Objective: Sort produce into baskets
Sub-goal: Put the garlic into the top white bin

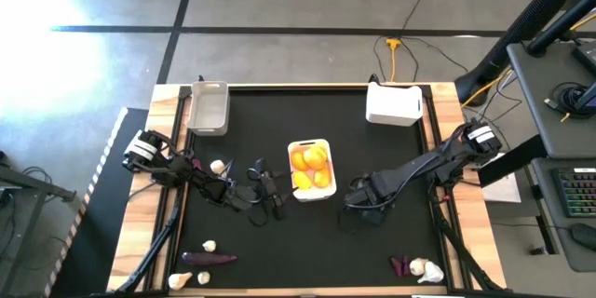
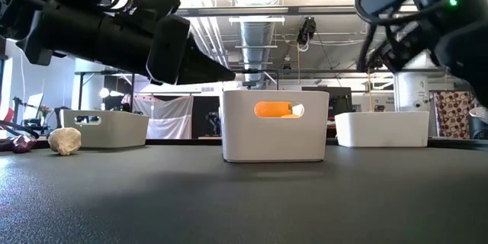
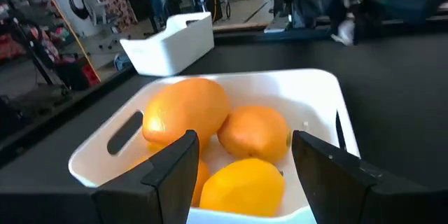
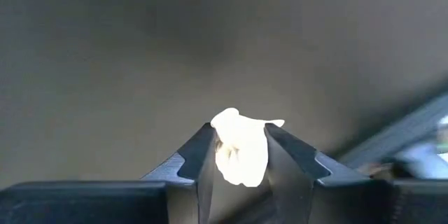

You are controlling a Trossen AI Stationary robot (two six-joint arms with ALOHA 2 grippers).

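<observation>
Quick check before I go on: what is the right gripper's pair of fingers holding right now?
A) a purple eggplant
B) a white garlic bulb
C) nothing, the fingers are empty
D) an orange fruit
B: in the right wrist view the right gripper has its fingers closed on a small white garlic bulb, over the dark table.

Three baskets [image 1: 209, 107] sit on the table: two white, one grey. The centre one holds about four orange-yellow fruits [image 1: 312, 168]. Six more white garlic bulbs [image 1: 217, 166] and at least three purple vegetables [image 1: 209, 258] show, mostly along the lower frame.
</observation>
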